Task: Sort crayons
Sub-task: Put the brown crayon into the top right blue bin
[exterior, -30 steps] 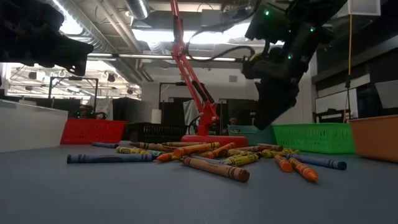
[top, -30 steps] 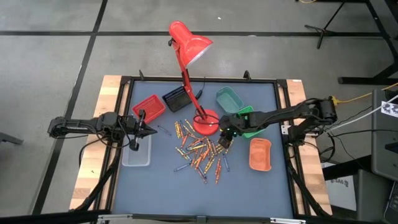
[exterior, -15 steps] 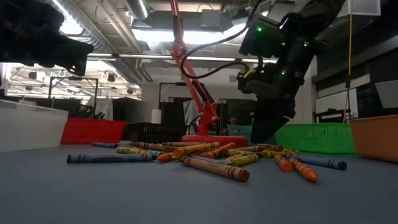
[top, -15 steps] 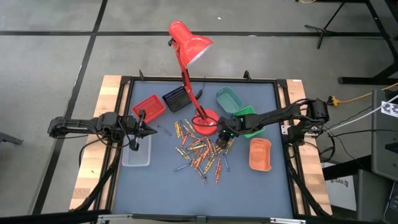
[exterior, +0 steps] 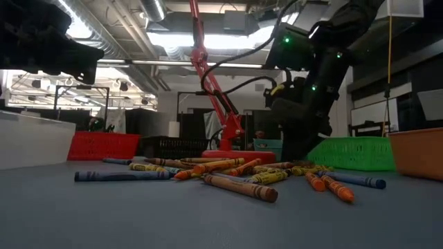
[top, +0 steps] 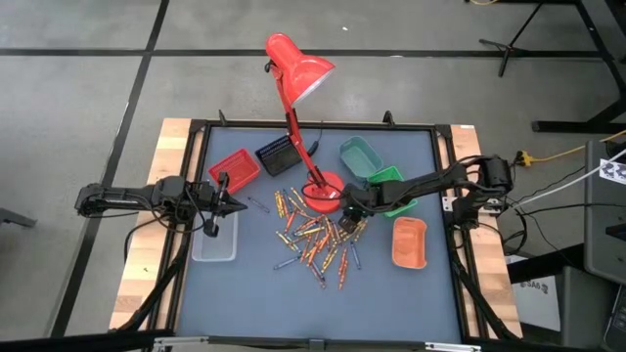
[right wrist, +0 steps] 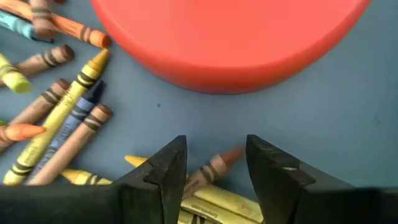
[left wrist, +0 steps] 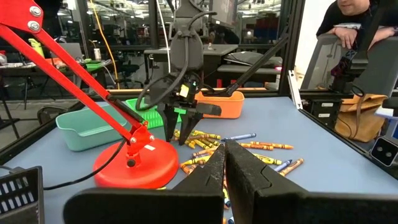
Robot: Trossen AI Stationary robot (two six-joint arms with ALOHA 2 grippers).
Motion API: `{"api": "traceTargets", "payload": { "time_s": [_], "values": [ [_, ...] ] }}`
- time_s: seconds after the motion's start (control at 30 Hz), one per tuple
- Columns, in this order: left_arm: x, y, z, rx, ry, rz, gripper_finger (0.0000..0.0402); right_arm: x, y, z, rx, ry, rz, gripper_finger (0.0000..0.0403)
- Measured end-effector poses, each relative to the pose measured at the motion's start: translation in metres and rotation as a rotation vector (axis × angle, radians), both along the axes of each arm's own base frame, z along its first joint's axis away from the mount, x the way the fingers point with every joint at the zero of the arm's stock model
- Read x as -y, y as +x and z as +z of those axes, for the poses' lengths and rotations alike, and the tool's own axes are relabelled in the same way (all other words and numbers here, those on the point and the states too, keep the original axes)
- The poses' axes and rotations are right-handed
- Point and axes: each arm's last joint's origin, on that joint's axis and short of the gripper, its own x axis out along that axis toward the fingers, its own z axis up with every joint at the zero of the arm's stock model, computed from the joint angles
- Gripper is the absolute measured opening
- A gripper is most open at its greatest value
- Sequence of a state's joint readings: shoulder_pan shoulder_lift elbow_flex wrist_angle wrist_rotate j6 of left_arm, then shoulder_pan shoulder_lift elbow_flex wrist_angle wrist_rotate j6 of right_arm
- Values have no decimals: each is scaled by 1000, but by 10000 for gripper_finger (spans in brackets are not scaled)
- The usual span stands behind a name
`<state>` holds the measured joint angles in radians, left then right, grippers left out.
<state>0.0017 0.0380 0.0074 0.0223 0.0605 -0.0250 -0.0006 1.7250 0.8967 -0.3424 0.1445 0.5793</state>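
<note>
The right end effector (top: 349, 217) is low over the crayons (top: 318, 240) scattered on the worktop (top: 411, 284), just beside the red lamp base (top: 323, 193), its fingers (right wrist: 165, 165) apart. A brown-wrapped crayon (right wrist: 214, 168) lies in the gap between them, with yellow ones touching it. To grip well, it should settle straight down so both fingers straddle that one stick alone, then close gently without nudging the neighbours or the lamp. The left end effector (top: 235, 205) waits with fingers together over the worktop's left side, near the red tray (top: 235, 168).
</note>
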Motion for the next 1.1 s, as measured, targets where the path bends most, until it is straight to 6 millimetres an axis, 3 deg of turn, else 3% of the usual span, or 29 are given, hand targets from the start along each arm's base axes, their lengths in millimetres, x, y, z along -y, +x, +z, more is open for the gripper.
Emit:
{"api": "traceTargets", "payload": {
  "time_s": [1.1],
  "values": [
    [0,0,0,0,1,0,0,0,1,-2,2,14,-41,165]
  ]
}}
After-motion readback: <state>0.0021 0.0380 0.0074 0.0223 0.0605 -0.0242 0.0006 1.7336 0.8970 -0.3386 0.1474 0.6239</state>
